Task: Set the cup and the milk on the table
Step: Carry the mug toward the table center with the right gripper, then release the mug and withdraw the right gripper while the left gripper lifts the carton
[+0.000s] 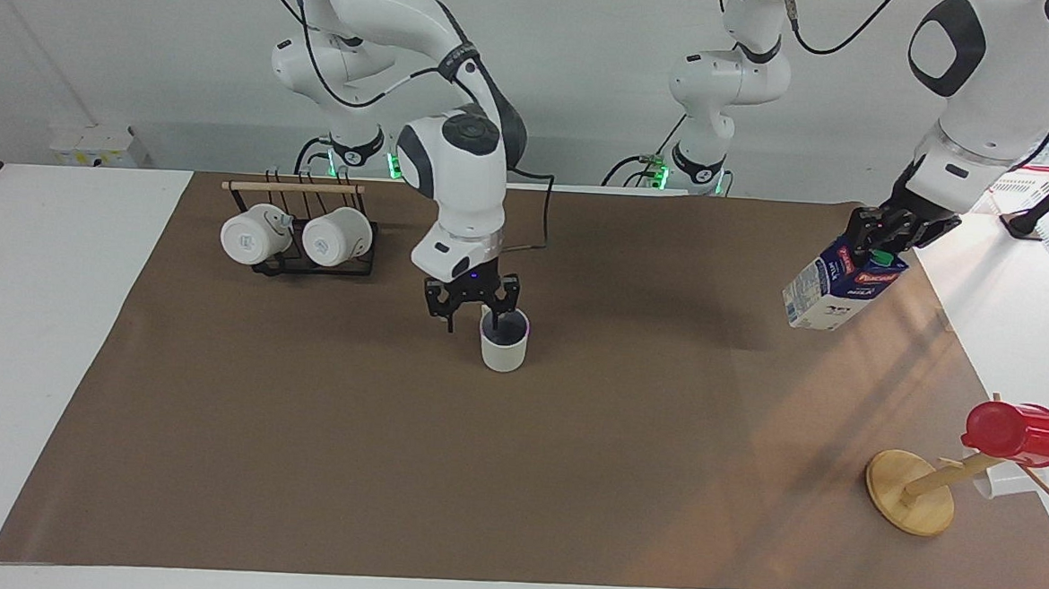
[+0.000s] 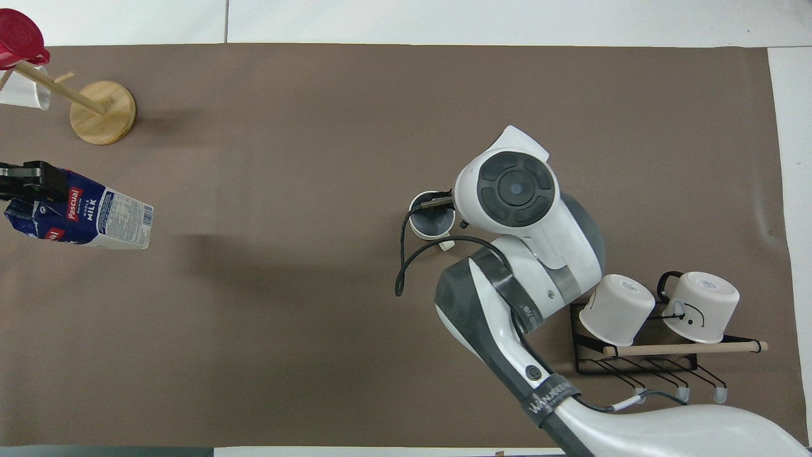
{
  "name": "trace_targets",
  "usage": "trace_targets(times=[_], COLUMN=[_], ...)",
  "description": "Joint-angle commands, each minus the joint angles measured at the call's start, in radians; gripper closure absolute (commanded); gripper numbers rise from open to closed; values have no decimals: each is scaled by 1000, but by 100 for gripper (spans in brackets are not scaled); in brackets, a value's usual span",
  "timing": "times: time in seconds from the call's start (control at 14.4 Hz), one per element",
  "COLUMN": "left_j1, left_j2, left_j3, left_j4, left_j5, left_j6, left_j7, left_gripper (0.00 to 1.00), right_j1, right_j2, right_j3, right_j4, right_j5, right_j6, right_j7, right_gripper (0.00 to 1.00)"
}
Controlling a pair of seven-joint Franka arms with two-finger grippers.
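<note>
With fingers spread apart and holding nothing, right gripper (image 1: 473, 303) just above and beside cup (image 1: 504, 342), one fingertip over the rim; cup upright on brown sheet (image 1: 390, 467) of table (image 1: 38, 323), mid-table, off the rack (image 1: 311, 261) with two white mugs (image 1: 298, 238). Cup looks placed, so the milk (image 1: 842, 290) matters next. Clamped by left gripper (image 1: 887, 234) at its capped top, hanging in the air, long axis tilted, base swung down toward mid-table and away from the robots. Over the sheet's edge at the left arm's end, well apart from cup. Needs righting and lowering, base first. Farther out, wooden stand (image 1: 914, 490) with red cup (image 1: 1015, 433).
</note>
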Motion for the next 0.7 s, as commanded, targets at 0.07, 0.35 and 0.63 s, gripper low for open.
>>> trace_targets(times=[0.07,0.35,0.63], left_j1=[-45,-187,-382], left_j2=[3,-3,43], left_j3=[3,3,3], left_j4=[5,-47,-40], left_j5=[24,53,85], left_j6=[11,82,162], left_j7=[-3,-145,-406], left_gripper=[100,100,100], right_j1=[-113,-240,-381], right_j2=[-54,-157,-209], right_j3=[3,3,2], right_j4=[153,155,154], right_j5=[-14,30,61], right_j6=[-248,-412,-540], right_j7=[-26,-163,-247], right_gripper=[0,0,0])
